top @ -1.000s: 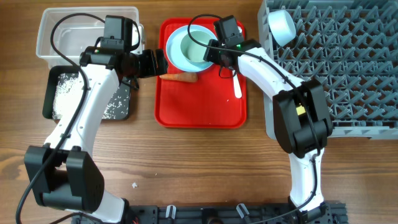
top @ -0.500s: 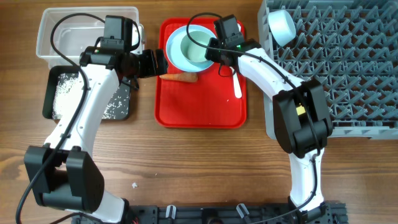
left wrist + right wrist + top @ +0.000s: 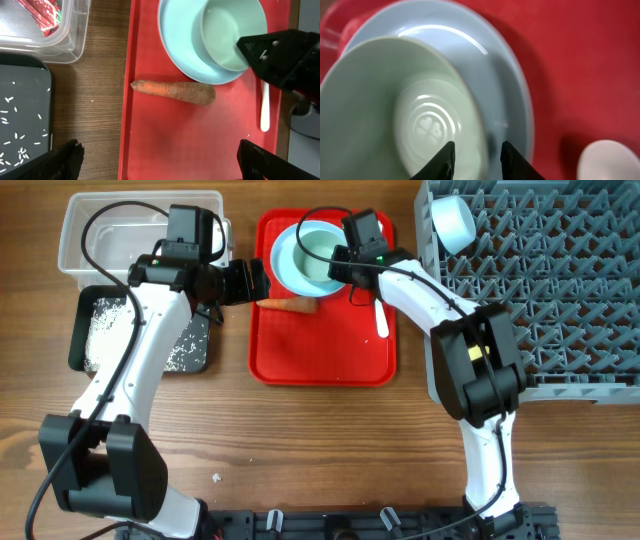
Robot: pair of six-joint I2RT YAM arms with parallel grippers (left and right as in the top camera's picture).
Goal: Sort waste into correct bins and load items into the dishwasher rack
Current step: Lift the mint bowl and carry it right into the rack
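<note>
A pale bowl (image 3: pixel 318 258) (image 3: pixel 420 120) sits in the pale blue plate (image 3: pixel 283 268) (image 3: pixel 515 95) at the back of the red tray (image 3: pixel 320 355). My right gripper (image 3: pixel 345 260) (image 3: pixel 479 160) is closing on that bowl's rim, one finger inside and one outside. An orange carrot (image 3: pixel 290 306) (image 3: pixel 175 91) lies in front of the plate. To its right lies a white spoon (image 3: pixel 381 320) (image 3: pixel 265 107). My left gripper (image 3: pixel 262 280) (image 3: pixel 160 160) hangs open over the tray's left edge, near the carrot, holding nothing.
The grey dishwasher rack (image 3: pixel 560 290) on the right holds another bowl (image 3: pixel 452 222) in its back left corner. The clear tub (image 3: pixel 120 230) at back left holds the red-and-white wrapper (image 3: pixel 42 17). The black tray (image 3: pixel 75 330) in front of it holds rice grains.
The right gripper's fingers have closed in on the bowl's rim, and that arm has shifted slightly left. The left arm has not moved.
</note>
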